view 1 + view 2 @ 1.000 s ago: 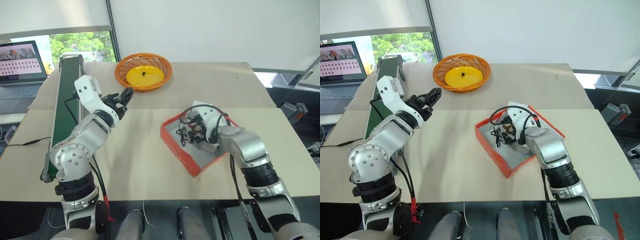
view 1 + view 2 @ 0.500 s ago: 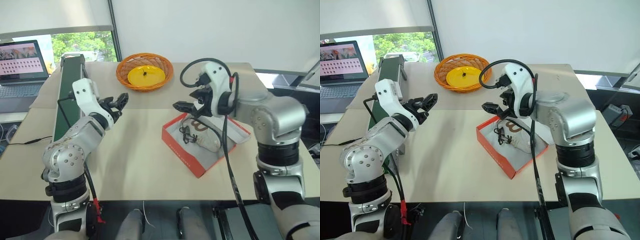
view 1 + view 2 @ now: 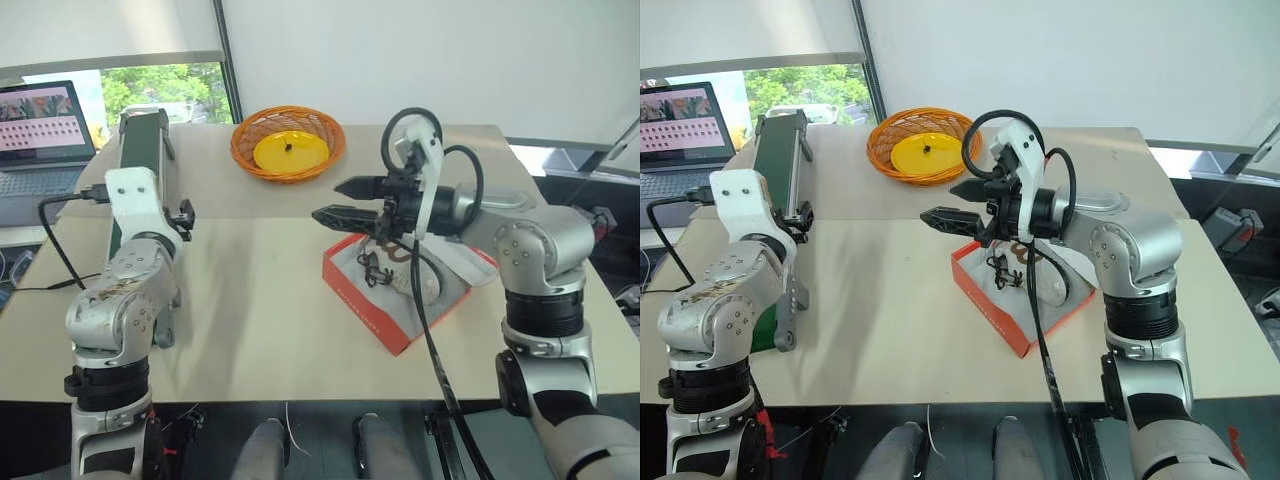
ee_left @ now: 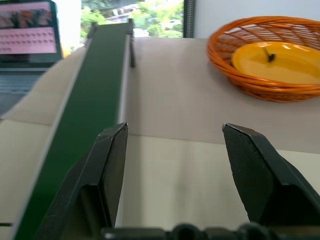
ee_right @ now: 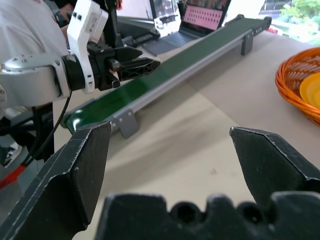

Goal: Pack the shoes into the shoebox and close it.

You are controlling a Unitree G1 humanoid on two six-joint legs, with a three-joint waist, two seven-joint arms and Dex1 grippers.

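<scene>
The right gripper (image 3: 338,200) has come up out of the shoebox (image 3: 372,304) since a second ago and now hangs level above its far-left corner, pointing across the table (image 3: 260,320), its fingers spread wide and holding nothing. The left gripper (image 4: 172,150) has swung out toward the green conveyor (image 3: 135,190), its fingers apart and empty.

The shoebox lies open on the right half of the table, red-orange outside, white inside. A cream shoe (image 3: 405,275) with dark laces rests inside it. An orange basket (image 3: 288,143) stands well behind, and a laptop (image 3: 40,125) sits beyond the conveyor.
</scene>
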